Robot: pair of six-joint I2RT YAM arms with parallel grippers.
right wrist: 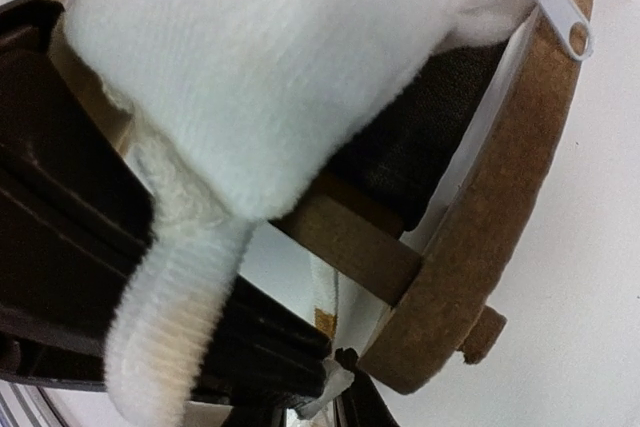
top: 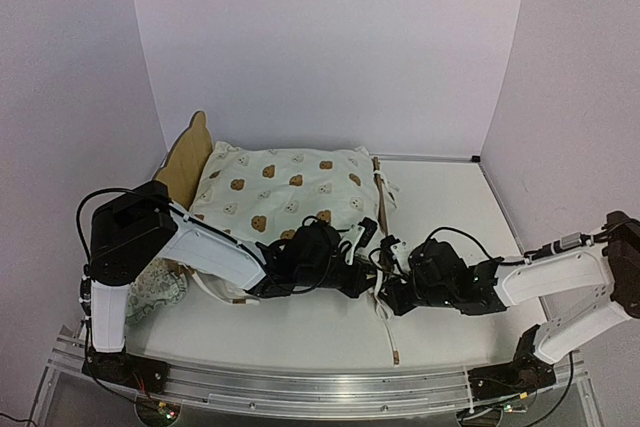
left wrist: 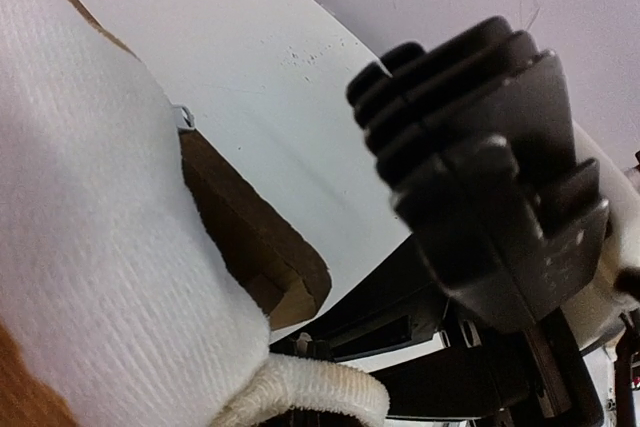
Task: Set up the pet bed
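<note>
Small light plywood pet bed [top: 186,161] stands on white worktop [top: 450,217], left of centre. Rounded ear-shaped headboard at left end, low footboard at right end. Dark grey fabric base shows inside frame in right wrist view. Cream bear-print cover [top: 285,187] lies over bed. Left jaws closed, near footboard's near corner; whether pinching anything, cannot tell. Right jaws just beside; nearly closed; whether still closing, cannot tell.
</note>
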